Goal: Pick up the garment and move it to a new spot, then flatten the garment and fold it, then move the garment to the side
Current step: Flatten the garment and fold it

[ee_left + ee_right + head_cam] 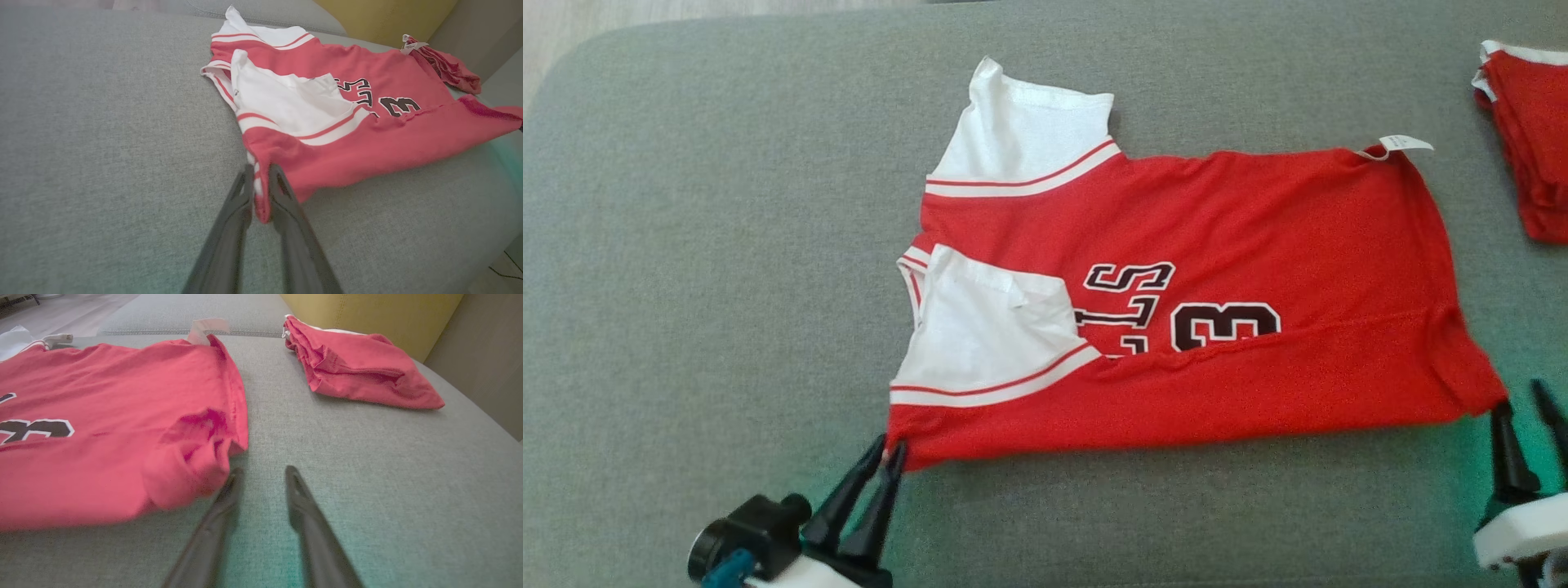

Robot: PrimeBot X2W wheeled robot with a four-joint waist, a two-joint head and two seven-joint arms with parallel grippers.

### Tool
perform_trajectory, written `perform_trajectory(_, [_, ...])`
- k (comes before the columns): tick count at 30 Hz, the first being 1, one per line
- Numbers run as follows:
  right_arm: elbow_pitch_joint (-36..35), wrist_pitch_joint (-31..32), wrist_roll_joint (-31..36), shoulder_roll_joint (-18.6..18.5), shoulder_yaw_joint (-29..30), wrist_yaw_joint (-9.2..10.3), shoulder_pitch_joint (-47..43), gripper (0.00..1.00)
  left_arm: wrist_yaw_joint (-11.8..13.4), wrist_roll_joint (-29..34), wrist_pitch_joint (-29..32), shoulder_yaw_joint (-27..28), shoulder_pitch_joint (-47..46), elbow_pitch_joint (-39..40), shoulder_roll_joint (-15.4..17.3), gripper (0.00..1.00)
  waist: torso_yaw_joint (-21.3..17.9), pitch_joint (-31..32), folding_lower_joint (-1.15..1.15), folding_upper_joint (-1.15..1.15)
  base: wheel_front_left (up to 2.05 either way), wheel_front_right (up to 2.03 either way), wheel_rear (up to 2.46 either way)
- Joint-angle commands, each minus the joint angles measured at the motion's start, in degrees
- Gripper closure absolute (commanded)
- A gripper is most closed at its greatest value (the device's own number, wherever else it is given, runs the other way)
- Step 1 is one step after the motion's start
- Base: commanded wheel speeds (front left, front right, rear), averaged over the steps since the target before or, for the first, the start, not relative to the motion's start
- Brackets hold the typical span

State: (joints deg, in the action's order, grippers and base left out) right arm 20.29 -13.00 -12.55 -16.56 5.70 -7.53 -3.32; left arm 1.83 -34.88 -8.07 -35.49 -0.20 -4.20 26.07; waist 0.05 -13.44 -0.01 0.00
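Left pincer (889, 445) clamps the lower-left corner of the jersey (1258, 212), right pincer (1519, 395) stands parted and empty at lower right, so a one-sided pull could skew the fold.

I had wide bare cushion (686, 286) left of the jersey (1176, 269) and an open strip along its near edge, room for either arm to pass. Right of the jersey only a narrow lane was free: a folded pile (1531, 139) sat close on that side. Beyond the jersey's far right a yellow backrest (367, 310) rose like a wall. My left gripper (889, 447) pinched the jersey's near-left corner; the right gripper (1523, 392) stood, fingers apart, just beside the near-right corner.
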Motion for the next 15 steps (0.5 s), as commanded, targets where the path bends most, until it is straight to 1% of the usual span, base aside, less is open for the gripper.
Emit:
perform_trajectory(1, [-2.4,0.1,-0.4,-2.5,-0.2,0.04,-0.5,0.00,0.5,0.6,-0.2,1.4,-2.0,1.9,1.1,0.06,0.2,0.0,0.01,0.00,0.00,0.00,0.00])
perform_trajectory(2, [-2.9,0.1,-0.7,-2.6,0.2,0.04,-0.9,0.00,0.5,1.4,-0.1,0.9,-2.4,1.9,1.1,0.00,0.2,0.0,0.01,0.00,0.00,0.00,0.00])
perform_trajectory(6, [-5.6,-0.3,0.1,-3.7,2.8,0.04,-1.8,0.00,0.4,2.3,-0.5,0.7,-4.6,2.2,0.6,0.00,-0.2,-0.1,0.01,0.00,0.00,0.00,0.00])
perform_trajectory(9, [-8.5,-0.7,1.8,-3.7,4.5,0.04,-1.4,0.00,-0.1,3.3,-0.2,1.3,-7.7,3.2,1.7,0.00,-0.6,-0.6,0.01,0.00,0.00,0.00,0.00])
perform_trajectory(12, [-11.4,-1.1,1.6,-2.3,5.5,0.04,0.1,0.00,-1.6,6.8,1.9,1.3,-14.5,4.3,4.3,0.00,-0.4,-2.0,0.01,0.00,0.00,0.00,0.00])
perform_trajectory(13, [-12.4,-1.2,1.5,-1.8,5.5,0.04,0.8,0.00,-2.4,8.2,3.2,1.1,-17.5,4.6,5.3,0.00,-0.4,-2.6,0.01,0.00,0.00,0.00,0.00])
perform_trajectory(15, [-14.2,-1.3,1.7,-1.0,4.7,0.04,2.0,0.00,-4.8,9.0,5.9,1.2,-24.2,4.3,6.0,0.00,-0.5,-4.1,0.01,0.00,0.00,0.00,0.00])
